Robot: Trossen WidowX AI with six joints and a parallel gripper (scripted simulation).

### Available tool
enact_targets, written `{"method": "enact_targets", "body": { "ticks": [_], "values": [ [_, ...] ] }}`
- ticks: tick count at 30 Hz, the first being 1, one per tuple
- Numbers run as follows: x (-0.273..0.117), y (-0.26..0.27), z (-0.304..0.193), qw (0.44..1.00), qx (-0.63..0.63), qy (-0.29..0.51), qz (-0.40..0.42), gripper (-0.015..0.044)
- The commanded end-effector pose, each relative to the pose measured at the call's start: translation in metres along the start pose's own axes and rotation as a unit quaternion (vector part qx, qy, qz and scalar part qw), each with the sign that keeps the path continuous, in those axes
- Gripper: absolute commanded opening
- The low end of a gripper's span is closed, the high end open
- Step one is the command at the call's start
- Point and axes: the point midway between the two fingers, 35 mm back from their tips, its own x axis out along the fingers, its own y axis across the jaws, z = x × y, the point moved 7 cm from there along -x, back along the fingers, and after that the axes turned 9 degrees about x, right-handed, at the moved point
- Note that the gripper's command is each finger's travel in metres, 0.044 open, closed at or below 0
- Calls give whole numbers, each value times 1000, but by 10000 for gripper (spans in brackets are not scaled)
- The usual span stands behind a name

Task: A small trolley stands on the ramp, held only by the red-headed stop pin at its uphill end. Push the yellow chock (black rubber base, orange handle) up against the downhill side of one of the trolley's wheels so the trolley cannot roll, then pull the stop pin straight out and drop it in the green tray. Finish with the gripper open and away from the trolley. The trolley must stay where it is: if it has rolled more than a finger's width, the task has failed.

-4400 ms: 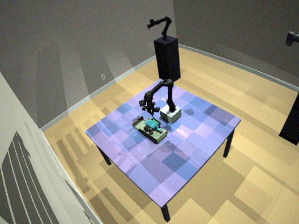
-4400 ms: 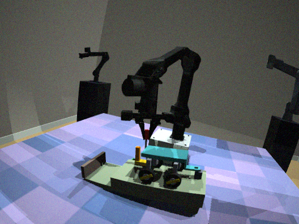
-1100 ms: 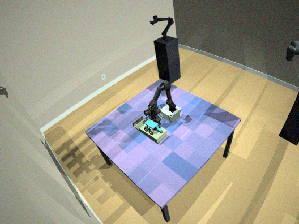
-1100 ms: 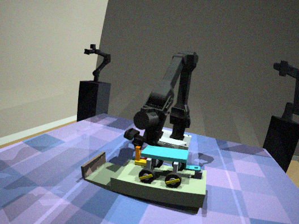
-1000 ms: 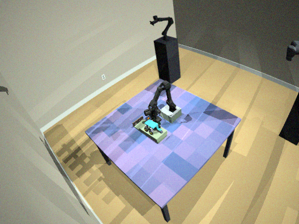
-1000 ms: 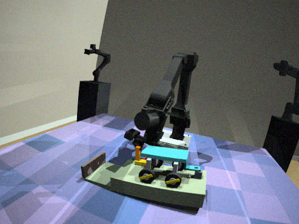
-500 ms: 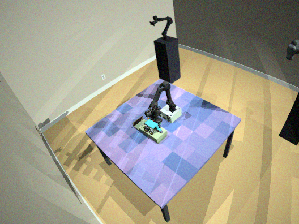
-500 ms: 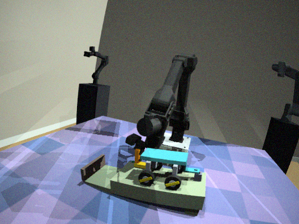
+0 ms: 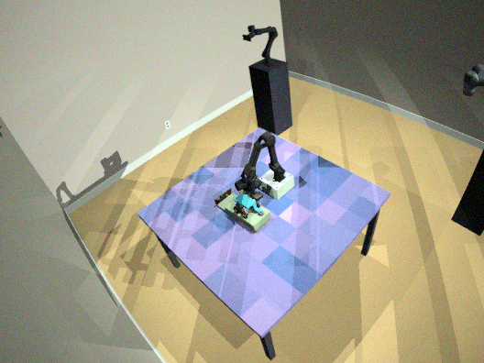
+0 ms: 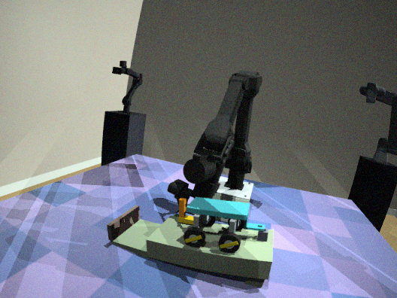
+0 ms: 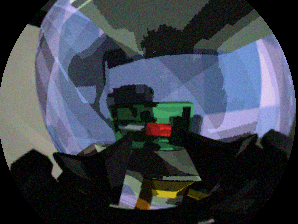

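The trolley (image 9: 247,202) (image 10: 219,208) with its cyan top stands on the pale green ramp (image 9: 258,224) (image 10: 210,256). The yellow chock (image 10: 186,220) (image 11: 170,192) with its orange handle sits on the ramp by the far downhill wheel; the exterior view does not clearly show whether they touch. In the wrist view the red-headed stop pin (image 11: 159,130) lies sideways, seen against the green tray (image 11: 172,110), its grey shaft pointing left. My gripper (image 11: 156,135) is open, low over the tray on the far side of the ramp. The trolley and arm hide its fingertips in the exterior view.
A brown end board (image 9: 224,197) (image 10: 124,223) closes the ramp's low end. The arm's white base box (image 9: 280,187) (image 10: 240,189) stands behind the ramp. The trolley stands close to my gripper. Other arms on black pedestals (image 9: 271,96) (image 10: 123,137) stand away from the table.
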Motion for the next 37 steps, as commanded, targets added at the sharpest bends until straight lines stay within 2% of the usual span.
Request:
{"method": "enact_targets", "body": {
  "ticks": [1, 9, 13, 28, 37],
  "values": [
    [0, 0, 0, 1000, 0, 0, 0, 340],
    [-22, 3, 0, 1000, 1, -2, 3, 340],
    [-32, 4, 0, 1000, 1, -2, 3, 440],
    [-84, 13, -1, 1000, 1, -2, 3, 440],
    [-84, 13, -1, 1000, 1, 0, 0, 440]
  ]
}}
